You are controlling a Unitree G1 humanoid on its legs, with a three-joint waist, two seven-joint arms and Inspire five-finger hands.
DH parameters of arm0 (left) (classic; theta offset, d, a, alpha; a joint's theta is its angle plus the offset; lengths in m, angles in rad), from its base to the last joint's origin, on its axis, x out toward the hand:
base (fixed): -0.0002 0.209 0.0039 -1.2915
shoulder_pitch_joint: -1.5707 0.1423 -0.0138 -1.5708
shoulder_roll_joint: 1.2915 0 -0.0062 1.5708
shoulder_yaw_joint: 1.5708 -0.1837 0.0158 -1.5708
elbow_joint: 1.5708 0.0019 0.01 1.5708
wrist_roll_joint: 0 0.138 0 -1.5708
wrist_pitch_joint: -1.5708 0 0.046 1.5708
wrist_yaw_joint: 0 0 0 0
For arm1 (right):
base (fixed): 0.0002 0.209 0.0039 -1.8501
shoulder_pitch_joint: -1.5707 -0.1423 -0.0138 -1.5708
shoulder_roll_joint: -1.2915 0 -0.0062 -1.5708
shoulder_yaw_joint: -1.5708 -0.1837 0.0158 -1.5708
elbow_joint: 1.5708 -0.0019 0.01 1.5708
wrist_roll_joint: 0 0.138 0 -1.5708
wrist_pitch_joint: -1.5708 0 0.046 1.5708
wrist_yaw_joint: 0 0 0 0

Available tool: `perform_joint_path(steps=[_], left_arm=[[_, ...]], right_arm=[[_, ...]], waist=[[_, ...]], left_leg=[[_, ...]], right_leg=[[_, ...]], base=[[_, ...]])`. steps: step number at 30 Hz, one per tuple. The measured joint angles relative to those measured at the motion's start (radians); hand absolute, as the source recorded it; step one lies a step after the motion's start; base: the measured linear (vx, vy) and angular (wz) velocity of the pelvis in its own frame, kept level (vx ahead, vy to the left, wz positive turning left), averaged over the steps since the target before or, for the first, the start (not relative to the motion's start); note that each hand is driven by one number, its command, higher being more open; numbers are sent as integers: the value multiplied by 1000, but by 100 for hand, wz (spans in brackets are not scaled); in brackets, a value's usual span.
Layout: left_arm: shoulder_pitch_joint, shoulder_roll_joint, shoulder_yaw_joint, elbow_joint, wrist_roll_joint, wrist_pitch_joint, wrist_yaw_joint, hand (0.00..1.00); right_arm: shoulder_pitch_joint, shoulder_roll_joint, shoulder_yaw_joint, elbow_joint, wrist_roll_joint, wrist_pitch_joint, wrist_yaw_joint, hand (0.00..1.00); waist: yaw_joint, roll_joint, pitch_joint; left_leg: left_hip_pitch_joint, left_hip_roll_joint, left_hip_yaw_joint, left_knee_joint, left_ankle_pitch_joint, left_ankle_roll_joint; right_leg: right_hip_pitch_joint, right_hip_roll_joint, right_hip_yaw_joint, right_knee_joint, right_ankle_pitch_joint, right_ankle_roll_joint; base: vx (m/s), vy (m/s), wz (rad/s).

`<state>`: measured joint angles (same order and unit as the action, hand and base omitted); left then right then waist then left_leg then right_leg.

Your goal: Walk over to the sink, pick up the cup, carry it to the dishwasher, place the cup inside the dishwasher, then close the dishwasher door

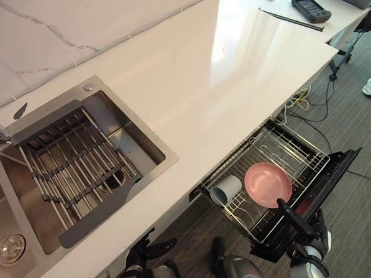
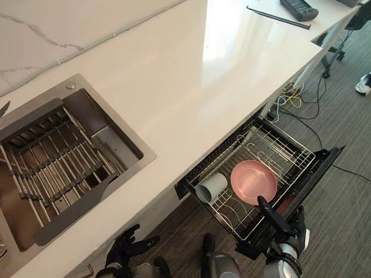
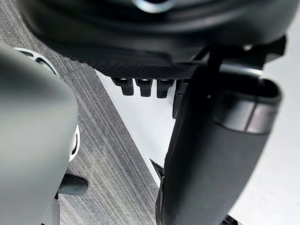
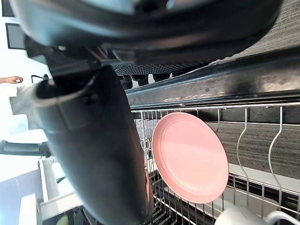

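Grey carpet (image 1: 354, 142) ran nearest the robot, and low over it hung the left robot hand (image 2: 126, 247), fingers spread loose and holding nothing. The right robot hand (image 1: 291, 214) reached over the front edge of the pulled-out dishwasher rack (image 1: 298, 155), above the lowered door (image 1: 337, 168); its thumb and fingers lay straight, also with nothing in them. In the rack the pale cup (image 1: 225, 190) lay on its side, mouth toward the robot, just beside a pink plate (image 1: 267, 184), so placing looked done and the door was what remained. The cup seemed light, stiff and smooth (likely slippery if wet, and apt to roll between the wires); should it need reseating, a wrap round its body would suit best. Beyond stretched the white desk (image 1: 231, 68), with the steel sink (image 1: 135, 132) set in it and a handheld controller (image 1: 310, 6) at the far end.
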<state>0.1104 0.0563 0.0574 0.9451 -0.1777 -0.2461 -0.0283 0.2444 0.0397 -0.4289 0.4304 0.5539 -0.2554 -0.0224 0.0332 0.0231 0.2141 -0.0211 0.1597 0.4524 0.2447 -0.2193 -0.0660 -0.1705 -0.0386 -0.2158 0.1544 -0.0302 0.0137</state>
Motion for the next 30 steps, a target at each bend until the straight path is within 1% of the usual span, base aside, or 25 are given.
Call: perform_joint_path(steps=[3,7,13,21,23,30], left_arm=[[-2,1,-9,1,0,1,-2,100],[-2,0,-16,1,0,1,-2,100],[-2,0,-16,0,1,1,-2,100],[-3,-1,-16,-4,1,4,-6,100],[-7,-1,-17,-4,2,11,-15,100],[-8,-2,-17,-6,1,21,-17,100]], right_arm=[[0,-8,0,14,15,-13,47,100],[0,-14,1,24,28,-23,88,100],[1,-16,28,32,34,-23,150,100],[-2,-25,121,30,31,-21,174,100],[-11,-33,145,29,28,-15,174,100],[-87,-48,168,29,28,49,174,100]], waist=[[-1,5,3],[-1,6,4],[2,6,4],[14,6,4],[22,6,4],[35,5,5]], left_leg=[[1,-8,-4,-12,12,0],[3,-19,-24,-35,34,2],[6,-23,-48,-49,49,8],[10,-29,-90,-49,59,11],[8,-33,-98,-49,63,13],[-5,-60,-151,-45,75,28]], right_leg=[[0,-7,-6,0,0,1],[3,-17,-24,0,0,0],[18,-25,-53,-1,3,-3],[49,-39,-99,2,2,-2],[50,-45,-109,5,1,-1],[54,-82,-150,42,-14,8]], base=[[-9,-1,6],[-40,-26,17],[-69,-31,13],[-27,-10,17],[-23,1,14],[-41,12,22]])
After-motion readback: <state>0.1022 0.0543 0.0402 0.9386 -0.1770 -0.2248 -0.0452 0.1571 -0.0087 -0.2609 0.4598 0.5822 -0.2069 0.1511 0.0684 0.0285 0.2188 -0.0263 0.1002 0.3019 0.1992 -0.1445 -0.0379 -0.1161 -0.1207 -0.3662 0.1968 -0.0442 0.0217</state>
